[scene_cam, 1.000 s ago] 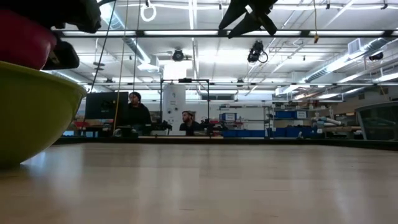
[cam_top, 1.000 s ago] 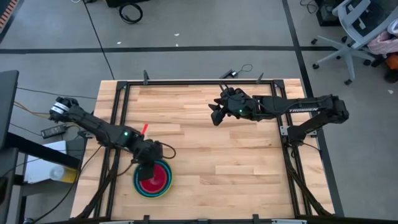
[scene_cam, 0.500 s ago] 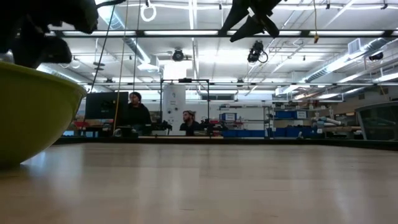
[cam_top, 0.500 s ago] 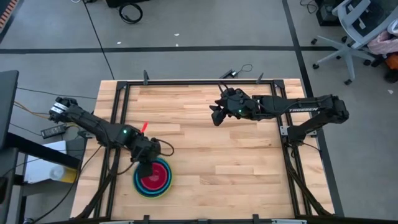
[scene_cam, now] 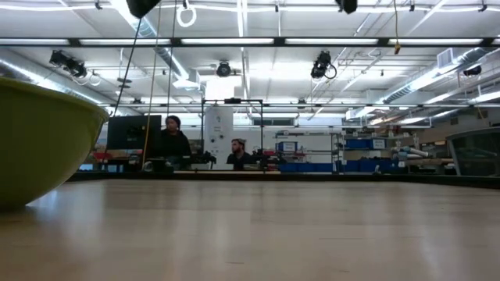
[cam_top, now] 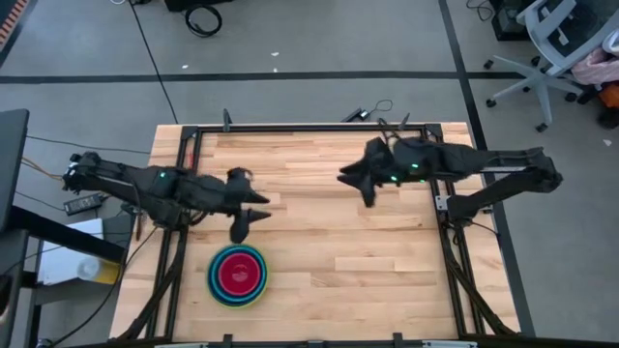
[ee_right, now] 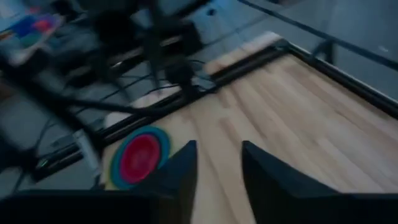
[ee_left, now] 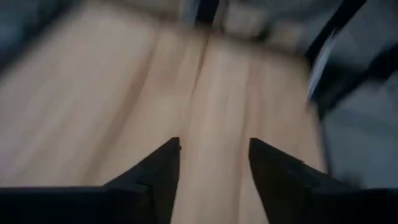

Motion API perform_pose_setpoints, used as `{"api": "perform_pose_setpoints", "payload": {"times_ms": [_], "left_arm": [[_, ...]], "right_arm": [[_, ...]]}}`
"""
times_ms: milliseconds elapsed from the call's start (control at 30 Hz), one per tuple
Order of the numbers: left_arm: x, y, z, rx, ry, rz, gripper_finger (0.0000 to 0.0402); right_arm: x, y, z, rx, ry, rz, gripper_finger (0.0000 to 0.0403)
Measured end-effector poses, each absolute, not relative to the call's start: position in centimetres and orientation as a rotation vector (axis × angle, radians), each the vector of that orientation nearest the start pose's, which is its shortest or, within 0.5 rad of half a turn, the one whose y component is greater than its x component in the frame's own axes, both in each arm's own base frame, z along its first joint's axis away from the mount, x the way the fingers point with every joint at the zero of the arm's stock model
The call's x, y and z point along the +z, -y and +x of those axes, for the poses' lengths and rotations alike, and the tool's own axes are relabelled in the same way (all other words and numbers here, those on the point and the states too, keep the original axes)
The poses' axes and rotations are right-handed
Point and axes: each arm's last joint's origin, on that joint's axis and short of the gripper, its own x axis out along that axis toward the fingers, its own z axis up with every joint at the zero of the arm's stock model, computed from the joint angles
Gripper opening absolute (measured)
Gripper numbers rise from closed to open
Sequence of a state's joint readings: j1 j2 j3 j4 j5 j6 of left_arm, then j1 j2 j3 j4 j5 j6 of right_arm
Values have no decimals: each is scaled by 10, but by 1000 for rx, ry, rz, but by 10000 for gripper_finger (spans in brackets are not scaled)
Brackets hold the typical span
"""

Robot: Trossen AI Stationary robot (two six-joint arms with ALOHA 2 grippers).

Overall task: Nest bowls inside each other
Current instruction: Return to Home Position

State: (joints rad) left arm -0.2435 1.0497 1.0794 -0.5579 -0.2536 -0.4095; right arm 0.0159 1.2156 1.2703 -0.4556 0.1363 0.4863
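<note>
The bowls (cam_top: 238,275) stand nested in one stack near the table's near left corner, a magenta-red bowl (cam_top: 238,273) innermost, blue rims around it and a yellow-green bowl (scene_cam: 39,133) outermost, resting on the wood. The stack also shows in the right wrist view as the bowls (ee_right: 139,155). My left gripper (cam_top: 249,222) hangs open, up off the table on the stack's far side, with nothing between its fingers (ee_left: 163,167). My right gripper (cam_top: 355,188) hangs open high over the table's far right part, also with nothing in it (ee_right: 214,165).
A black metal frame (cam_top: 290,129) borders the wooden table (cam_top: 329,251), with bare wood between the stack and the right arm. Beyond the far edge, people (scene_cam: 173,139) sit at desks in the room. An office chair (cam_top: 551,48) stands on the floor at the far right.
My left gripper has let go of the magenta-red bowl, which has sunk into the stack. It has then risen and gone toward the far edge, tipping up from pointing down. My right gripper has risen and drawn a little toward the table's right edge.
</note>
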Motion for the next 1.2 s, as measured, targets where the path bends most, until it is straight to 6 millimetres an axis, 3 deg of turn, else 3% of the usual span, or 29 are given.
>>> {"api": "perform_pose_setpoints", "payload": {"times_ms": [67,200,367,500,633,767,967,1200], "left_arm": [[348,40,213,103,-370,-267,161],[313,31,212,97,-289,-313,114],[295,25,197,62,-157,-335,58],[304,16,173,71,-95,-191,10],[315,9,145,86,-46,-11,8],[313,7,127,85,-66,3,5],[256,7,127,74,-117,-42,2],[220,5,121,84,-75,-121,2]], "right_arm": [[387,-8,247,-149,-359,418,98],[370,-28,229,-6,-295,402,18],[332,-41,207,128,-180,402,22],[318,-43,188,226,-140,339,13],[321,-37,167,179,-106,178,7],[315,-25,148,21,-170,97,9],[282,-15,134,-18,-50,136,7],[230,-7,128,-69,-2,220,6]]}}
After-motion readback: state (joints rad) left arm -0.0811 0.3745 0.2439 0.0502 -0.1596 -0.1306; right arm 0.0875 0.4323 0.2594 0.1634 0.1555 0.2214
